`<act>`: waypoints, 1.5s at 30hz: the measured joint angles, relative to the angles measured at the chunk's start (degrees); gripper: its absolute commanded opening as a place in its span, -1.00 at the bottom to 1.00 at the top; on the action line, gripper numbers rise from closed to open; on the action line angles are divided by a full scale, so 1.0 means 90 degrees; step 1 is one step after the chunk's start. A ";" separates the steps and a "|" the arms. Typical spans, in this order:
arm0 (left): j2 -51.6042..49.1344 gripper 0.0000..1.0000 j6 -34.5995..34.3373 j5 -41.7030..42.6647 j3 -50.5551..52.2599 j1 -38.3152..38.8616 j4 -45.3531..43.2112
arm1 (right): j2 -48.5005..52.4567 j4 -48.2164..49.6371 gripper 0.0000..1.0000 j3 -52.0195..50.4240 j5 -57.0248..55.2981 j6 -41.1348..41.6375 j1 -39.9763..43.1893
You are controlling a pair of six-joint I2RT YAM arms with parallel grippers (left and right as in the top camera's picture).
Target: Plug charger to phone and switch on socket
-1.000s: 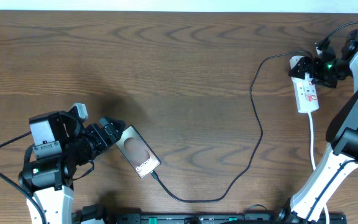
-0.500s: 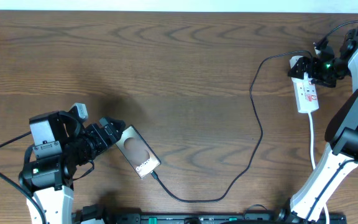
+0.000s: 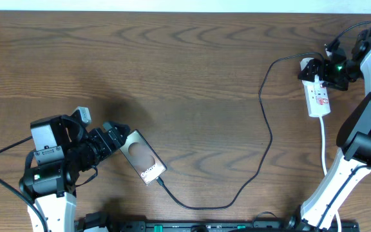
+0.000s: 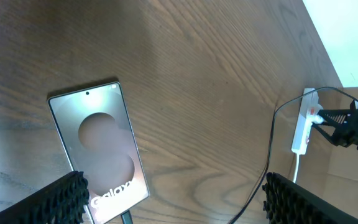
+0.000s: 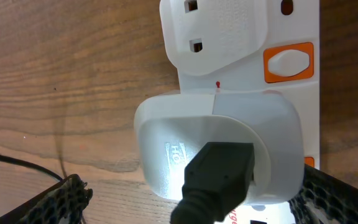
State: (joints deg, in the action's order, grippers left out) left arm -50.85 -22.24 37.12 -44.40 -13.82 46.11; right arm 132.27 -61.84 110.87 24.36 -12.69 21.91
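The left gripper [image 3: 113,136] has its fingers [image 4: 61,200] spread wide apart, holding nothing. The phone [image 3: 144,157] lies flat on the table [image 3: 185,64] just ahead of it, between the two fingers and nearer the left one. The tip of the charger [image 3: 267,129] sits at the phone's far end. The right gripper [image 3: 324,74] hovers over the socket [image 3: 320,98], its fingers [image 5: 58,200] also parted. Directly below it, between the fingers, a white adapter [image 5: 219,146] is plugged in, with the charger's black lead coming out of it. An orange switch [image 5: 289,62] sits just beyond the adapter.
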 measured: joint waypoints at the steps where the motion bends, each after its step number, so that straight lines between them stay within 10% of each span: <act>1: 0.0000 0.77 0.0000 0.0000 0.0000 0.0000 0.0000 | 0.0000 0.0007 0.98 0.0000 0.0002 0.0015 -0.0002; 34: 0.0000 0.77 0.0000 0.0000 0.0000 0.0000 0.0002 | 0.0000 -0.0391 0.99 0.0121 -0.0248 0.0753 -0.0010; 45: 0.0000 0.77 0.0000 0.0000 0.0000 0.0000 0.0002 | -0.2421 -0.0532 0.98 0.0039 -0.1489 0.1647 0.0219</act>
State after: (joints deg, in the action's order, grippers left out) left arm -50.85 -22.24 37.12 -44.40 -13.82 46.13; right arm 110.48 -66.63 111.22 10.96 2.13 23.88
